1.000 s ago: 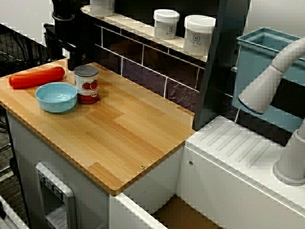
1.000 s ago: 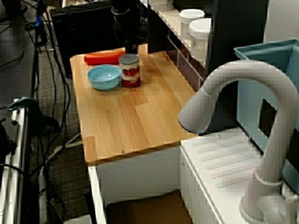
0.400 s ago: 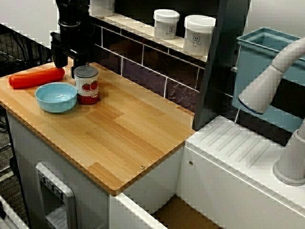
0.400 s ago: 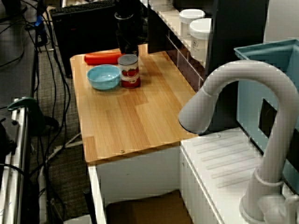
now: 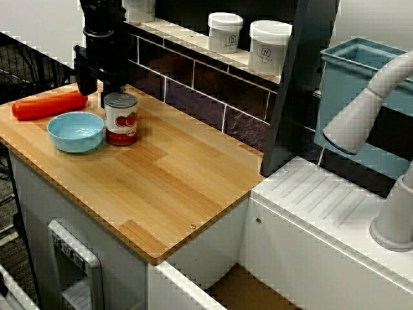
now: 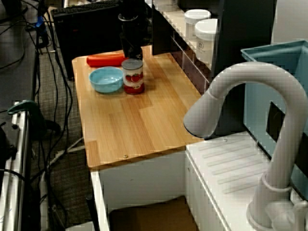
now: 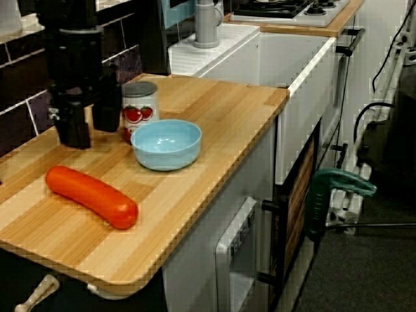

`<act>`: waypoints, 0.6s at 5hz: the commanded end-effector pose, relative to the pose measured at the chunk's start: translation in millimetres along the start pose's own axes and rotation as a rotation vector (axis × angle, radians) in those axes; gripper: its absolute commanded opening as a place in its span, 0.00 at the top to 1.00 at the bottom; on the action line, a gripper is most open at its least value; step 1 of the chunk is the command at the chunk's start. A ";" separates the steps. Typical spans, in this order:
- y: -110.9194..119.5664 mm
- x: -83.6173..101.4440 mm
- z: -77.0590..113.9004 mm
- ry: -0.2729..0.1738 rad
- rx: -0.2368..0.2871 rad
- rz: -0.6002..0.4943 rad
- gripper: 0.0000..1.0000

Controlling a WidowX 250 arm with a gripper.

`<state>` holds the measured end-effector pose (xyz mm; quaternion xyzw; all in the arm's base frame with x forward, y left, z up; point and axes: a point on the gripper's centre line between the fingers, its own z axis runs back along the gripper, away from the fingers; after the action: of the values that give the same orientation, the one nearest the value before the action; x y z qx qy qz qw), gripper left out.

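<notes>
From where I stand there is one wooden counter (image 5: pixel 174 187), and on it I count one tomato can (image 5: pixel 120 118), one pale blue bowl (image 5: pixel 75 131) and one orange-red sausage-shaped thing (image 5: pixel 48 105) (carrot or sausage, I can't tell). On the far shelf stand three white jars, a left jar (image 5: pixel 225 31), a middle jar and a right jar (image 5: pixel 269 46). There is one black gripper (image 7: pixel 90 123), with two fingers (image 7: pixel 73 127). Off to the right are one grey faucet (image 5: pixel 361 116) and one teal bin (image 5: pixel 352 71).
</notes>
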<state>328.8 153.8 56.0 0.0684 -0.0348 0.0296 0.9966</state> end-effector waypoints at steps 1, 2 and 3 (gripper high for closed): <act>-33.2 -5.2 37.0 -0.072 0.013 -0.041 0.00; -46.6 -8.6 38.9 -0.070 0.006 -0.046 0.00; -57.0 -10.4 42.7 -0.061 -0.006 -0.060 0.00</act>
<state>316.5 90.5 60.8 0.0584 -0.0279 -0.0056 0.9979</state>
